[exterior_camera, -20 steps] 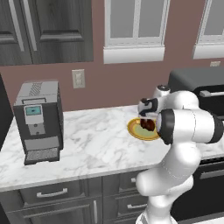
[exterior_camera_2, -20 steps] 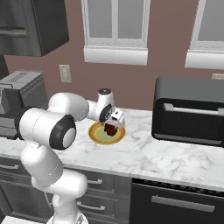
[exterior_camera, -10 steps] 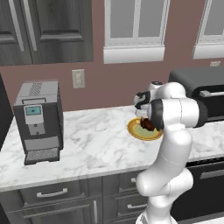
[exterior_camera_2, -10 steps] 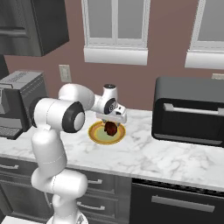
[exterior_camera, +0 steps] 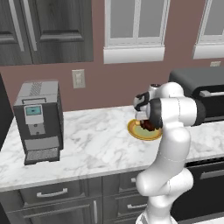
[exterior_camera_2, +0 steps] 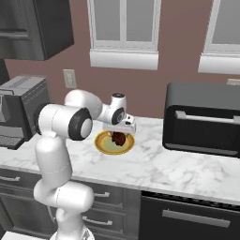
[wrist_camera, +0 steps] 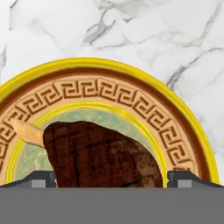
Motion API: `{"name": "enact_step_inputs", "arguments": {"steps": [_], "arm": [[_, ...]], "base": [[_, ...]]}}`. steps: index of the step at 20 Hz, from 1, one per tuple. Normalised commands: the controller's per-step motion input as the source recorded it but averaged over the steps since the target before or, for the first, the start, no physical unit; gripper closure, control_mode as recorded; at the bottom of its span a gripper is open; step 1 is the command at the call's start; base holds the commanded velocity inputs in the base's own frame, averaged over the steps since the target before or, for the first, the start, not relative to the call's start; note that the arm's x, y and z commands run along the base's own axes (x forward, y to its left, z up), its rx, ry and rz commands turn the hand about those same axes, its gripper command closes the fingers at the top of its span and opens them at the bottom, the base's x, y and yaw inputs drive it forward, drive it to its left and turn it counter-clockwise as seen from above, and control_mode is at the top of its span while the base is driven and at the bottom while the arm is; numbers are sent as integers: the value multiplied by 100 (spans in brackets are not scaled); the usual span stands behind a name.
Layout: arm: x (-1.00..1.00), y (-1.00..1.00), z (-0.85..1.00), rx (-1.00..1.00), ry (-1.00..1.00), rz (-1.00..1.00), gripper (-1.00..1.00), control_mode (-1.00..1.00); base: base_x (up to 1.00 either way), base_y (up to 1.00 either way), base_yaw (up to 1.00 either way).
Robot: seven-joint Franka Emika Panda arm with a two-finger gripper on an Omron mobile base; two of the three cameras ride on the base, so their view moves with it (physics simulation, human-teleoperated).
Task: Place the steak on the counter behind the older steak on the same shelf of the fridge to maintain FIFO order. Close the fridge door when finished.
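- In the left base view, the steak (exterior_camera: pixel 150 125) is seen right of centre, a small dark brown chunk lying on a yellow-rimmed plate (exterior_camera: pixel 135 130) on the white marble desk (exterior_camera: pixel 96 144).
- In the right base view, the same steak (exterior_camera_2: pixel 119 137) is found just left of centre, on the plate (exterior_camera_2: pixel 104 146), directly below the claw (exterior_camera_2: pixel 120 132).
- In the hand view, the steak (wrist_camera: pixel 100 159) occupies the lower centre of the frame, with its tan bone-like end pointing to the left edge.
- The plate (wrist_camera: pixel 183 131) is shown in the hand view with a yellow rim, a brown band of key pattern and a pale green centre.
- The claw (wrist_camera: pixel 111 178) is positioned low over the plate; one dark fingertip (wrist_camera: pixel 37 178) is seen at the lower left of the steak and the other at its lower right.
- The fingers are spread apart with the steak between them; whether the pads touch the meat cannot be told.
- In the left base view, the claw (exterior_camera: pixel 146 124) is largely hidden by the arm's own body.
- A grey coffee machine (exterior_camera: pixel 38 119) is located at the left of the left base view, standing on the desk well apart from the plate.
- A black oven-like appliance (exterior_camera_2: pixel 202 119) is located at the right of the right base view, standing on the desk (exterior_camera_2: pixel 154 164) near the plate.
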Motion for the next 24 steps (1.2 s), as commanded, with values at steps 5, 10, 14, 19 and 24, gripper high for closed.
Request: {"name": "enact_step_inputs", "arguments": {"steps": [5, 10, 14, 19, 24], "arm": [[-7, 0, -51, -3, 0, 11, -100, -100], [-13, 1, -57, -1, 0, 15, -100, -100], [-56, 2, -72, 0, 0, 15, -100, -100], [-70, 0, -73, 0, 0, 13, -100, -100], [-69, 0, -84, 0, 0, 11, -100, -100]], "base": [[0, 0, 0], [0, 0, 0], [0, 0, 0], [0, 0, 0], [0, 0, 0]]}}
